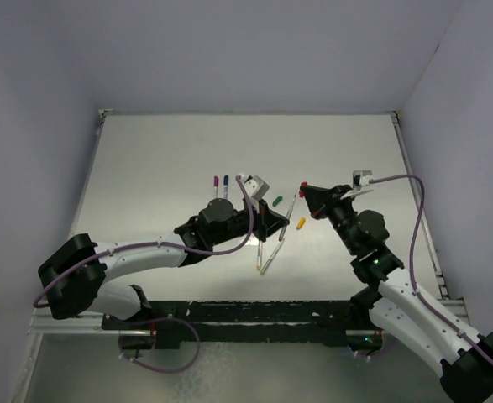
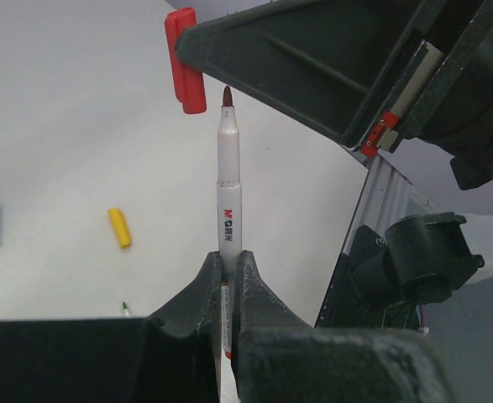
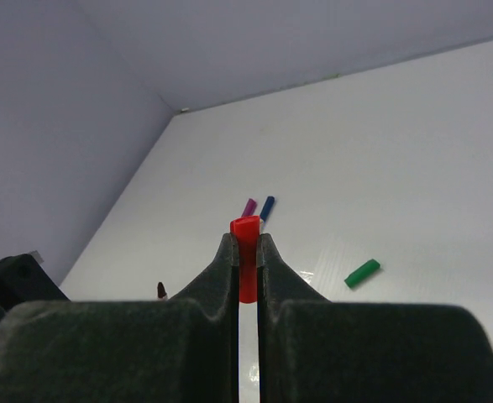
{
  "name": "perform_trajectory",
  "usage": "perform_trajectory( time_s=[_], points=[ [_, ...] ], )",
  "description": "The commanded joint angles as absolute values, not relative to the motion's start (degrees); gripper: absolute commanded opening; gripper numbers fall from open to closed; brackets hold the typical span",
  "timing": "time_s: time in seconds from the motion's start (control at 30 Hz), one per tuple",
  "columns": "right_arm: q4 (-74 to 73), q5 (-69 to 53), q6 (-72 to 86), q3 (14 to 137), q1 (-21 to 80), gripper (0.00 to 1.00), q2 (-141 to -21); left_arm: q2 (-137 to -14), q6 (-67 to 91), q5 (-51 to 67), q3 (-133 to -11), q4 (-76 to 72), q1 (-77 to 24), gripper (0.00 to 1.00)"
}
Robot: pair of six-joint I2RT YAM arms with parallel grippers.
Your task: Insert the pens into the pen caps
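- Red-tipped pen (image 2: 229,201): clamped low on its barrel by the left gripper (image 2: 229,262), whose fingers are pressed tight against it. The long axis runs straight out from the jaws with the dark red tip leading. In the overhead view it points toward the far right.
- Red cap (image 3: 246,228): pinched between the closed fingers of the right gripper (image 3: 246,245), with one end sticking out past the fingertips.
- Pen to cap: in the left wrist view the cap's long axis lies roughly parallel to the pen, just left of the tip. The tip is beside the cap, not inside it, with a narrow gap between them.
- Green cap (image 1: 277,201): lying on the table (image 1: 145,168) just left of the held pen.
- Yellow cap (image 1: 301,223): lying on the table just right of the held pen, nearer than the right gripper's nose.
- Purple cap (image 1: 217,180) and blue cap (image 1: 227,179): side by side, beyond the left arm's wrist, each with a pale length running from it.
- Two loose pens (image 1: 267,256): lying near the left gripper, their near ends meeting in a narrow V.
- Obstruction: the right gripper's dark body crowds the space just past the pen tip.
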State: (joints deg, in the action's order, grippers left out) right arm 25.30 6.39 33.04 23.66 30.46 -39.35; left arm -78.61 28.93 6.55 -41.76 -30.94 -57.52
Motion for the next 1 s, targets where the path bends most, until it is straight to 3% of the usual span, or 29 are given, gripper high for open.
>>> perform_trajectory(
  time_s=[0.0,0.97],
  points=[
    [35.9,5.6,34.8,22.7,30.7,0.00,-37.5,-78.5,30.9,6.9,-41.7,-36.1,-57.7,0.00],
    [44.5,0.5,36.8,21.1,30.8,0.00,-39.4,-80.0,32.5,6.6,-42.5,-36.5,-57.7,0.00]
  ],
)
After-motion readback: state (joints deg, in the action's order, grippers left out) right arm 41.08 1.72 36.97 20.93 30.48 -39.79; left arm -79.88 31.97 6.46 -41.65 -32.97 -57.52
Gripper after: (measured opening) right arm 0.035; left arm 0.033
